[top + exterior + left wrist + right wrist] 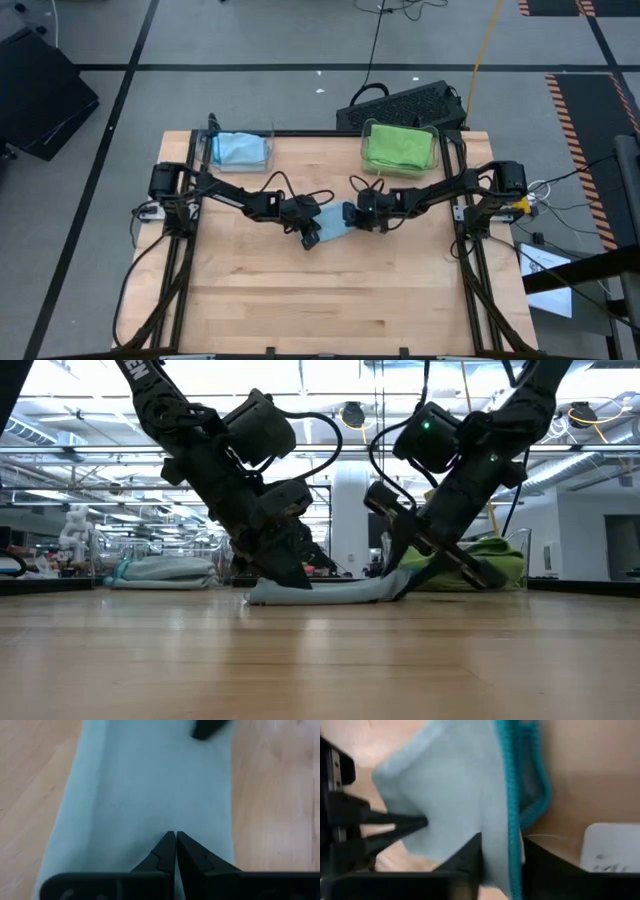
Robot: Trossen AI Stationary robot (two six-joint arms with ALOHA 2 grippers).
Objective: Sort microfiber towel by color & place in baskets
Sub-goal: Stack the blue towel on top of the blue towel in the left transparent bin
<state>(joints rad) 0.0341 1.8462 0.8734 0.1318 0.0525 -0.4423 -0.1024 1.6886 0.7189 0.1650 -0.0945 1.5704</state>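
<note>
You are looking at a wooden table [330, 300] with one light blue microfiber towel [334, 222] lying flat at its middle, both arms bent down onto it. Your left gripper [311, 238] sits on the towel's near-left end, fingers pressed together and pinning or pinching the cloth, likely to anchor it. Your right gripper [362, 214] is at the opposite end; its wrist view shows the teal-stitched hem running up between the two fingers, which are closing on that edge, probably to lift or fold. Beyond the towel, at the table's far-left corner, a clear basket [241, 150] holds blue cloth. At the far-right corner, another clear basket [399, 146] holds green cloth [398, 144].
</note>
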